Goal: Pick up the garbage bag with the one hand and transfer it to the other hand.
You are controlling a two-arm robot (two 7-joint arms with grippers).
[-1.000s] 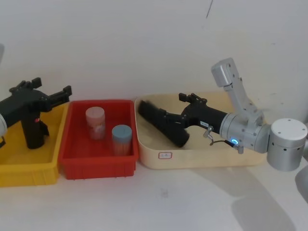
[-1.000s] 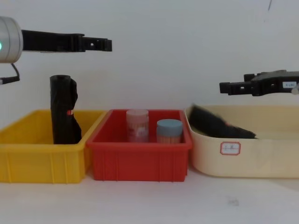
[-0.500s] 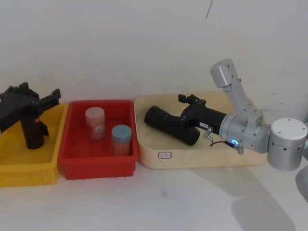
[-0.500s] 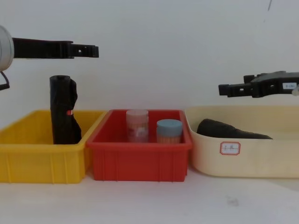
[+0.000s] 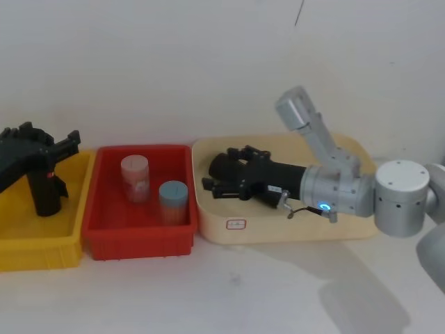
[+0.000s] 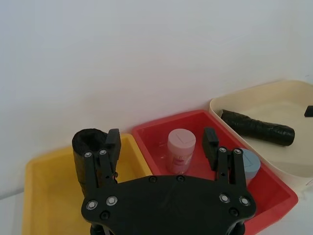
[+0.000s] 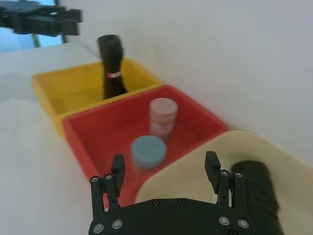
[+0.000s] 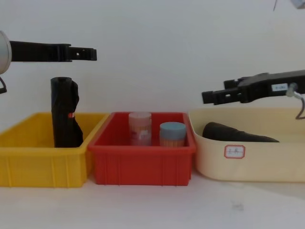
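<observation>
The white bench (image 5: 236, 292) carries three trays in a row along its back edge: a yellow tray (image 8: 43, 167) toward the left end, a red tray (image 8: 143, 167) in the middle and a cream tray (image 8: 267, 162) toward the right end. The left gripper (image 6: 162, 142) hangs above the yellow tray with its fingers spread apart and nothing between them. The right gripper (image 7: 164, 164) hovers over the cream tray's left end, its fingers likewise apart and empty. A garbage bag (image 8: 64, 114) stands upright inside the yellow tray, below the left gripper and clear of it. A second black roll (image 8: 238, 134) lies on its side in the cream tray. A pink jar (image 8: 140, 128) and a blue-lidded jar (image 8: 172, 133) stand side by side in the red tray.

The task appears to be past its opening step, the pick-up, with the roll in the cream tray already grasped and let go. The next move likely calls for the right gripper to move left and down to the blue-lidded jar in the red tray, while the left gripper stays put
</observation>
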